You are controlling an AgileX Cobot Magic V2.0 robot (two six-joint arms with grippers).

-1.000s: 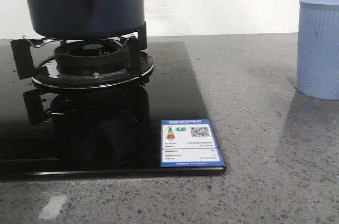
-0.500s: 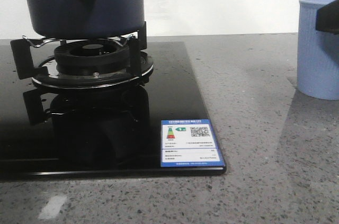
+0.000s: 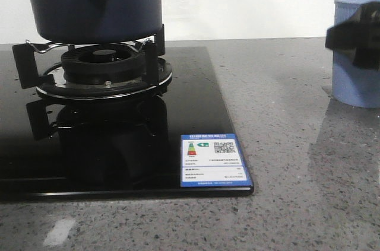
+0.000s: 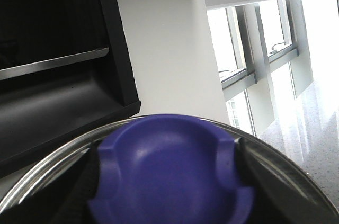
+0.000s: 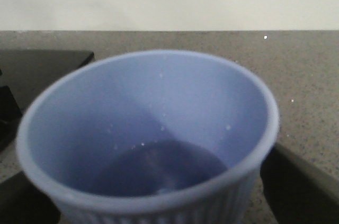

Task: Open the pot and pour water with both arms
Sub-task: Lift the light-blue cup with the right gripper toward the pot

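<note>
Black glass hob [image 3: 196, 102] covers the counter's [image 3: 285, 203] left side; I see the pot [image 3: 95, 2] on its burner [image 3: 104, 67] toward the far edge. By the right edge, my right gripper [image 3: 353, 37] straddles the cup [image 3: 356, 85], fingers [image 5: 299, 187] spread. The left gripper's state I cannot tell.

– What is lying around the black glass hob [image 3: 196, 102]?

– A grey speckled stone counter [image 3: 285, 144] is spreading out to its right and in front of it. Behind it a plain white wall [image 3: 249, 2] is rising, matt and evenly lit.

– Any daylight coming in?

– Tall windows [image 4: 265, 38] are glaring bright beside a white pillar [image 4: 164, 49], and a dark cabinet with a metal rail [image 4: 53, 65] is standing against that pillar's other side.
</note>
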